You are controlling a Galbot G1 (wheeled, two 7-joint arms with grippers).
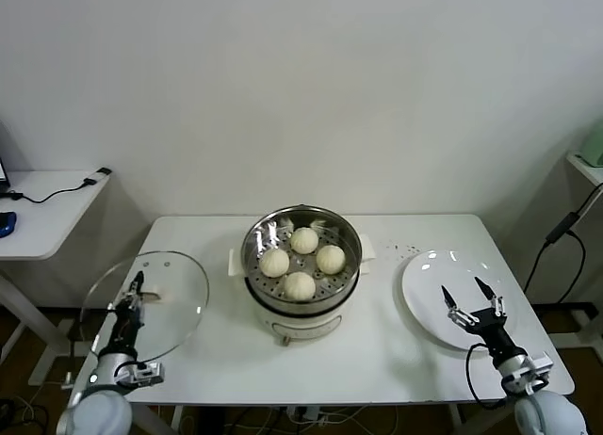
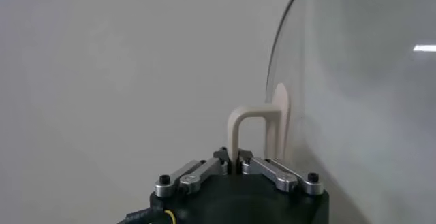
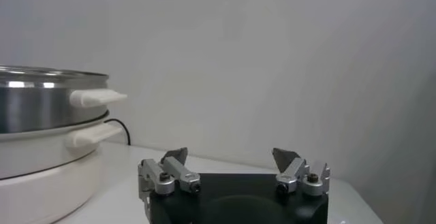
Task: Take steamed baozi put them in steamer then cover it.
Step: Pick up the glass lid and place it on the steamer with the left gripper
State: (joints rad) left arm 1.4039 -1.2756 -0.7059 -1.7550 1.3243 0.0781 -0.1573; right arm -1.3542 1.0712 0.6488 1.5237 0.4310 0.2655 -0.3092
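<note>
Several cream-white baozi lie in the shiny steel steamer, which sits on its white pot base at the table's middle. My left gripper is shut on the white handle of the clear glass cover and holds it lifted and tilted at the table's left side. In the left wrist view the glass cover stands on edge beside the handle. My right gripper is open and empty above the white plate. The steamer also shows in the right wrist view, beside my right gripper.
The white plate at the right holds nothing. A side desk with a cable and a dark object stands at the far left. A black cable hangs at the far right beside a shelf.
</note>
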